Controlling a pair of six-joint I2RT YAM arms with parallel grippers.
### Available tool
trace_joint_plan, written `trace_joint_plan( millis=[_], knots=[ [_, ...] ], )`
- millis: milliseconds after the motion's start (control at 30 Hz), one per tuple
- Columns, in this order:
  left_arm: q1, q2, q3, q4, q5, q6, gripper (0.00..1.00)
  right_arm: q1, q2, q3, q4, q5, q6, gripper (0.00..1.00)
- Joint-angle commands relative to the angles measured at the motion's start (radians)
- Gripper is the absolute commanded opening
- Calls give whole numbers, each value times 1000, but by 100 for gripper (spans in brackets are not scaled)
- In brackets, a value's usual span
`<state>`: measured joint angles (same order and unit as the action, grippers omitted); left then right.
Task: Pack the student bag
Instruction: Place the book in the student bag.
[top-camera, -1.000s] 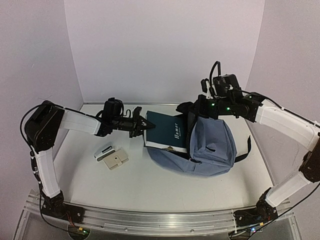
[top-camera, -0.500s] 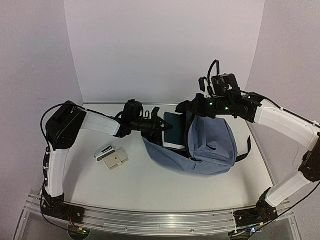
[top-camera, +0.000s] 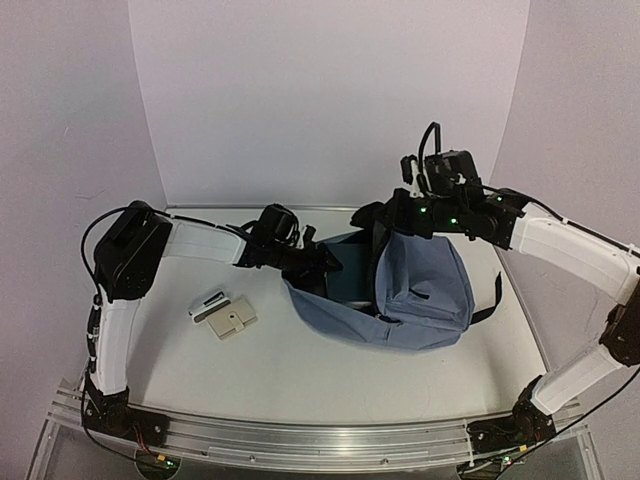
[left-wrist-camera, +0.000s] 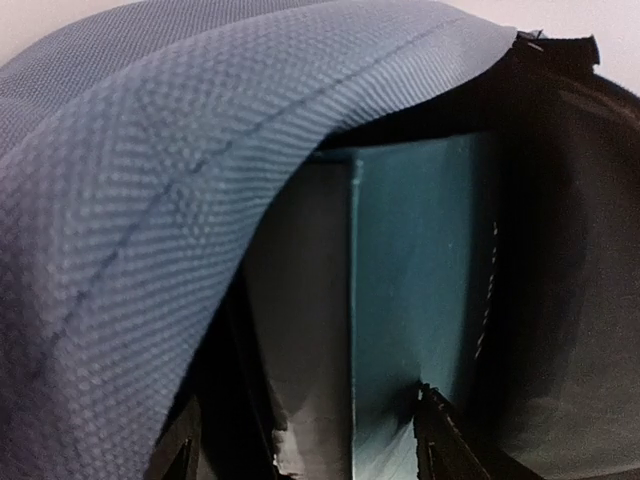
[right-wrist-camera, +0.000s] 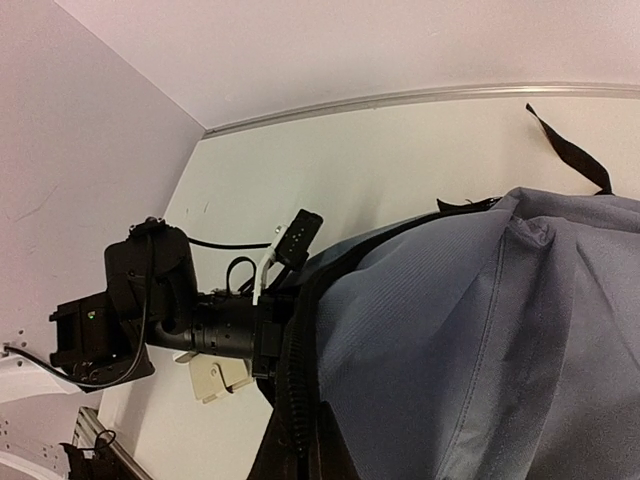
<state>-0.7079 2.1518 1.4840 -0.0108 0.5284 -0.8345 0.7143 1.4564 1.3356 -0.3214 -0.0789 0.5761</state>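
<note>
The student bag (top-camera: 425, 290) lies on its side right of centre, grey-blue, its mouth facing left. My right gripper (top-camera: 388, 214) is shut on the bag's top edge and holds the mouth up; in the right wrist view its dark finger tips show at the bottom, closed on the black zipper (right-wrist-camera: 300, 400) edge. A teal book (top-camera: 352, 272) sits inside the bag. My left gripper (top-camera: 316, 262) is at the mouth. In the left wrist view its jaws stand wide apart at either side of the book (left-wrist-camera: 420, 300), under the bag's flap (left-wrist-camera: 150, 200), and the gripper (left-wrist-camera: 305, 455) is open.
A beige flat piece (top-camera: 232, 320) and a small white and black item (top-camera: 208, 304) lie on the table left of the bag. A black strap (top-camera: 497, 290) trails off the bag's right side. White walls close in behind and at both sides.
My left gripper has pushed the teal book to the right, into the bag, and then opened its jaws and let it go. The right gripper has held still.
</note>
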Motion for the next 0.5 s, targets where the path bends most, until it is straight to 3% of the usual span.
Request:
trace_joint_plan(
  millis=[0, 100, 333, 467],
  knots=[
    [7, -92, -14, -120, -70, 66, 76, 10, -59, 0, 95, 18, -3, 2],
    [0, -72, -15, -100, -40, 45, 74, 10, -59, 0, 95, 19, -4, 2],
    [-50, 12, 86, -29, 12, 1, 51, 10, -50, -8, 95, 40, -11, 2],
    [-95, 44, 141, 14, -11, 0, 48, 9, -53, -38, 109, 88, 0, 0]
  ],
)
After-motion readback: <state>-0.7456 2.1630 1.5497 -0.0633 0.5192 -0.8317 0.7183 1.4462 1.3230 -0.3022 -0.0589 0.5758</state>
